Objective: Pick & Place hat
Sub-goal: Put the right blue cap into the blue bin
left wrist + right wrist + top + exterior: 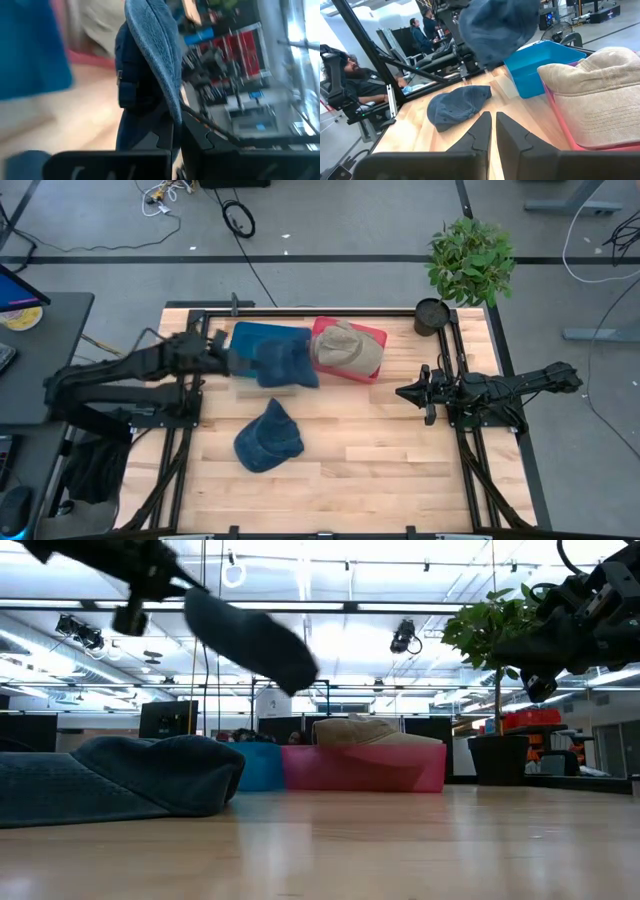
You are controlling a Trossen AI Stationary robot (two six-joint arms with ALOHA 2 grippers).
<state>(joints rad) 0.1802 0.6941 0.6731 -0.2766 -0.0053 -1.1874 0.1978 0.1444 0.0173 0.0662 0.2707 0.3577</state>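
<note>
My left gripper (226, 361) is shut on a dark blue hat (285, 365), which hangs in the air over the near edge of the blue bin (262, 338). The low view shows this hat (252, 640) high above the table. A second blue hat (268, 438) lies flat on the wood nearer the front. A beige hat (348, 348) sits in the pink bin (372, 336). My right gripper (403, 392) is shut and waits at the table's right side, touching nothing. My left gripper pinches the dark blue hat's edge (171, 107) between its two fingers (150, 137), coming level from the table's left. The hat is lifted clear and sticks out ahead of the fingers, slanting down toward the bins (290, 665).
A potted plant (468, 262) stands at the far right corner. The blue bin (262, 766) and pink bin (365, 768) sit side by side at the far middle. Bare wood (380, 450) lies at the front right. People sit beyond the table (350, 75).
</note>
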